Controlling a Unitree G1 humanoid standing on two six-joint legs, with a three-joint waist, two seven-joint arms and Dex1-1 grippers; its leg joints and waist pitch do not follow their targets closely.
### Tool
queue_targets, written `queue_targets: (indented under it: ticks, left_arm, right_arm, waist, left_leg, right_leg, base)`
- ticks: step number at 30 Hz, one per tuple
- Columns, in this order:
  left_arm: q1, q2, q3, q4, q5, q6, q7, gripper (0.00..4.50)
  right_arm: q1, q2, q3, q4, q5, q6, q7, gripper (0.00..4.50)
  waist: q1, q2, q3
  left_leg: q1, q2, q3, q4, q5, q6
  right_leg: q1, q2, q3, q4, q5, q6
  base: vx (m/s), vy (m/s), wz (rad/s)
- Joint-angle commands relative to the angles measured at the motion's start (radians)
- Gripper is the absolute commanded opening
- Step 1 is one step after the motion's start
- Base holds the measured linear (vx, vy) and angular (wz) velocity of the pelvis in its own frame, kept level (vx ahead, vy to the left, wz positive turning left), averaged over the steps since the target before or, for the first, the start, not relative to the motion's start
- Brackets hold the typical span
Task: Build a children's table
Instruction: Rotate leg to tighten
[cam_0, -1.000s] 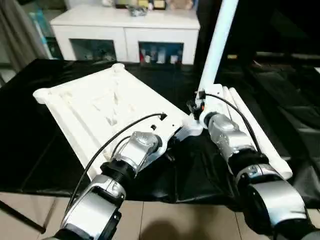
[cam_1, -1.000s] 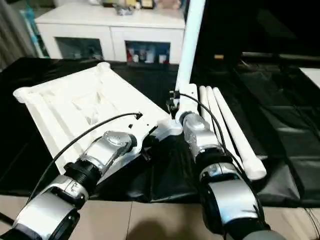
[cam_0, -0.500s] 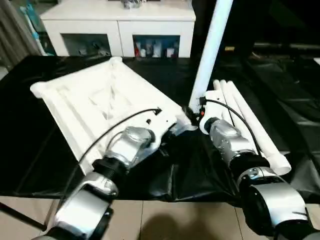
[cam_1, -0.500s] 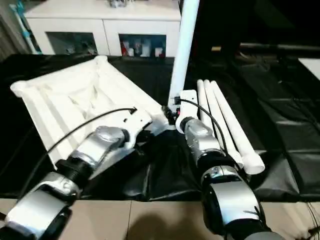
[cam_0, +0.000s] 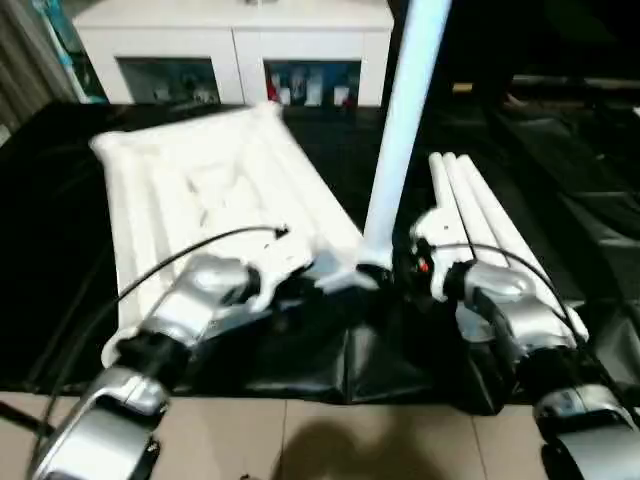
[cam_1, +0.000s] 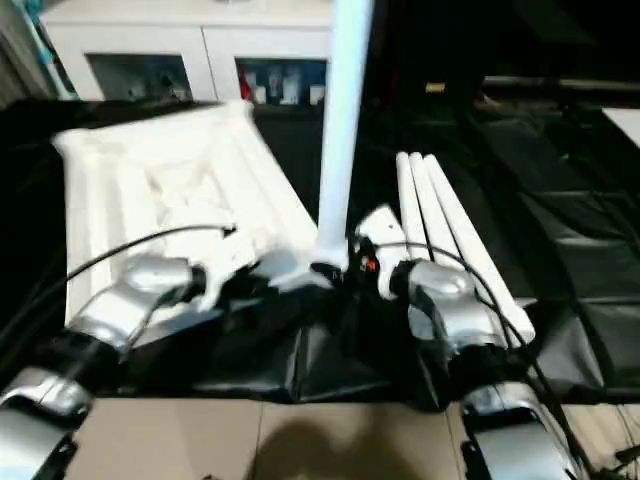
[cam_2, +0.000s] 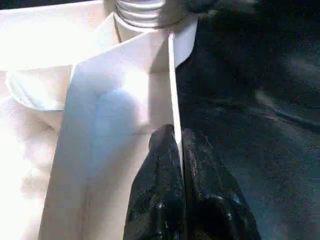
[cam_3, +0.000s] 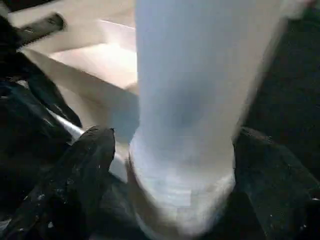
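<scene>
Your left tool (cam_2: 177, 150) is pinched tight on the thin rim wall of the tabletop (cam_0: 200, 190), which lies underside up on the black-covered table (cam_0: 60, 250). One leg (cam_0: 400, 130) stands upright in the near corner socket. Your right tool (cam_3: 182, 165) has its fingers (cam_3: 87, 165) spread on either side of that leg's base. Three more legs (cam_0: 480, 215) lie side by side just right of it.

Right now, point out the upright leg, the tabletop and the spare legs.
upright leg (cam_0: 398, 120), left eye view, mid-shaft.
tabletop (cam_0: 200, 185), left eye view, ribbed underside.
spare legs (cam_0: 480, 210), left eye view, middle tube.
</scene>
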Motion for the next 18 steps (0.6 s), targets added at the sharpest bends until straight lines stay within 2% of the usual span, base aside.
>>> queue_targets:
  ticks: [1,4,6,7,11,18]
  left_arm:
    - [0.023,-0.009,0.001,-0.026,-0.047,-0.035,-0.033,0.0]
    - [0.037,-0.003,0.005,-0.046,-0.061,-0.031,-0.056,0.0]
    - [0.046,0.001,0.005,-0.06,-0.068,-0.024,-0.069,0.0]
    - [0.05,0.003,0.004,-0.063,-0.067,-0.024,-0.069,0.0]
    - [0.054,0.004,0.005,-0.054,-0.055,-0.035,-0.067,0.0]
    - [0.058,0.014,0.011,-0.049,-0.046,-0.047,-0.072,0.0]
  right_arm:
    - [0.008,-0.005,0.003,-0.029,0.004,0.002,0.03,3.91]
    - [0.02,-0.007,0.005,-0.05,0.015,0.002,0.039,3.91]
    - [0.033,-0.013,0.015,-0.078,0.028,0.014,0.054,3.91]
    - [0.036,-0.016,0.023,-0.079,0.023,0.013,0.057,3.91]
    - [0.045,-0.025,0.034,-0.082,0.006,0.009,0.065,3.54]
    - [0.055,-0.03,0.027,-0.086,-0.008,0.014,0.078,2.94]
  waist:
    - [0.002,-0.017,-0.052]
    - [0.008,-0.024,-0.057]
    - [0.011,-0.025,-0.056]
    - [0.011,-0.024,-0.055]
    - [0.009,-0.025,-0.052]
    - [0.012,-0.026,-0.052]
  left_leg:
    - [0.014,0.038,0.001,-0.038,0.003,0.193]
    - [0.008,0.032,0.004,-0.029,0.066,0.204]
    - [0.006,0.031,0.005,-0.027,0.071,0.208]
    - [0.009,0.032,0.006,-0.026,0.055,0.204]
    - [0.012,0.035,0.009,-0.029,0.003,0.178]
    - [0.011,0.032,0.01,-0.027,-0.001,0.169]
  right_leg:
    - [0.041,-0.05,0.04,-0.05,0.32,-0.29]
    - [0.042,-0.044,0.043,-0.037,0.4,-0.289]
    - [0.04,-0.042,0.044,-0.034,0.427,-0.278]
    - [0.036,-0.043,0.046,-0.035,0.413,-0.277]
    - [0.033,-0.045,0.05,-0.041,0.316,-0.283]
    - [0.033,-0.046,0.054,-0.039,0.31,-0.282]
  base:
    - [0.0,0.0,0.0]
    - [0.0,0.0,0.0]
    - [0.0,0.0,0.0]
    - [0.0,0.0,0.0]
    - [0.0,0.0,0.0]
    - [0.0,0.0,0.0]
